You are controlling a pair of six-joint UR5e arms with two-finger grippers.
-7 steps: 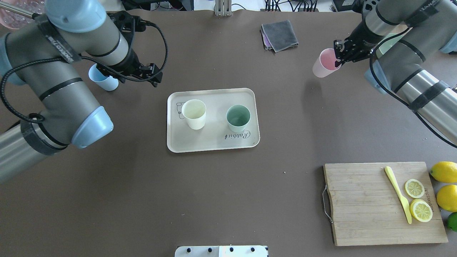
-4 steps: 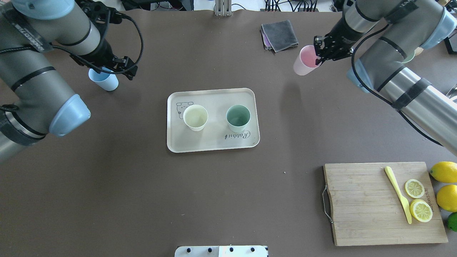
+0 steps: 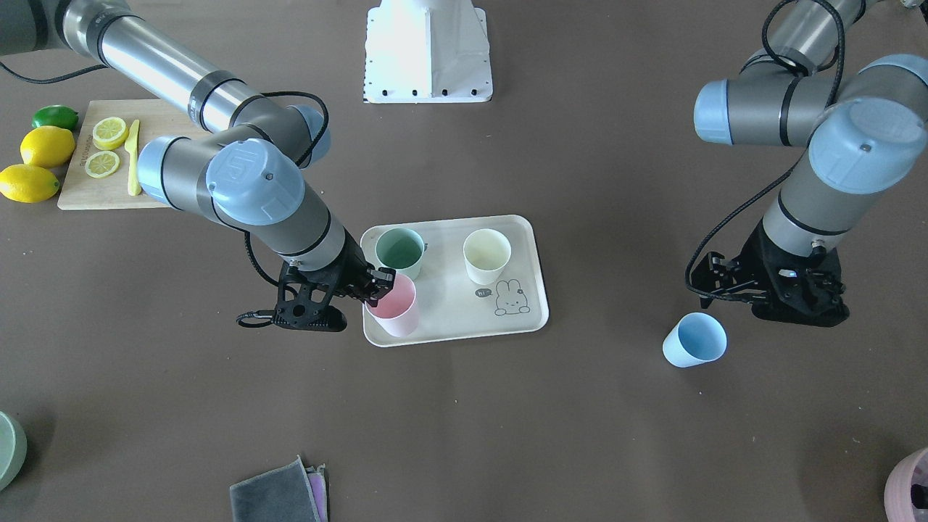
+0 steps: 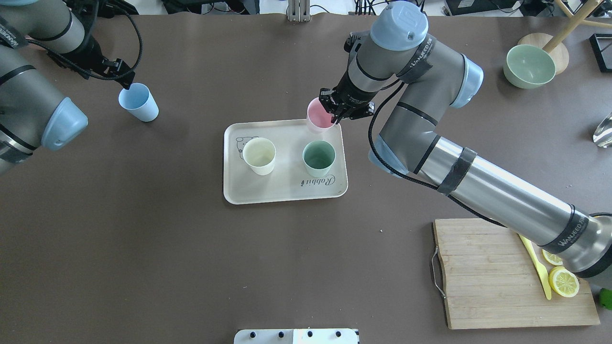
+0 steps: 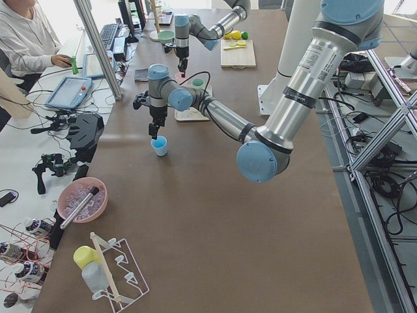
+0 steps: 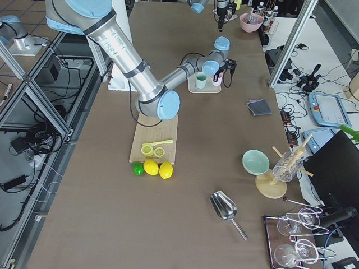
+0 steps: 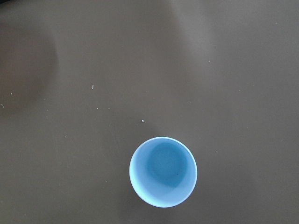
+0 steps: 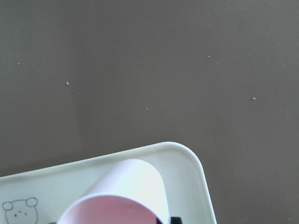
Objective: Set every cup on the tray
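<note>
The cream tray (image 4: 287, 191) lies mid-table with the cream white cup (image 4: 259, 155) and the mint green cup (image 4: 319, 157) standing on it. My right gripper (image 4: 340, 107) is shut on the rim of the pale pink cup (image 4: 319, 116) and holds it tilted at the tray's far right corner. Whether the cup touches the tray I cannot tell; the right wrist view shows the cup (image 8: 126, 191) over that corner (image 8: 187, 158). The light blue cup (image 4: 138, 102) stands on the table to the tray's left. My left gripper (image 4: 125, 80) is open and empty just beyond it.
A wooden cutting board (image 4: 483, 272) with a yellow knife and lemon slices lies at the near right, with lemons (image 3: 29, 181) beside it. A green bowl (image 4: 528, 66) stands at the far right. A grey cloth (image 3: 275, 493) lies on the far side.
My right arm carried the pink cup leftward from the far right to the tray's far corner. My left arm swung back left, away from the tray, to just beyond the blue cup.
</note>
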